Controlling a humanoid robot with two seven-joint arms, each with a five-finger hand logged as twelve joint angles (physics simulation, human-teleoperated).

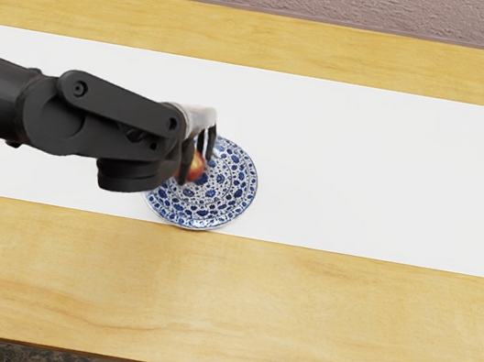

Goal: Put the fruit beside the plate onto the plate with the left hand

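Note:
A blue-and-white patterned plate (pixel 222 192) lies on the white runner near the table's middle. My left hand (pixel 200 142) reaches in from the left and hovers over the plate's left part, its fingers curled around a red-and-yellow fruit (pixel 198 167). Only a sliver of the fruit shows between the fingers and the dark wrist. Whether the fruit touches the plate I cannot tell. The right arm is out of view.
A white runner (pixel 391 178) crosses the wooden table (pixel 293 320) from side to side. My dark left forearm (pixel 58 113) stretches across the runner's left half. A wall runs along the table's far edge.

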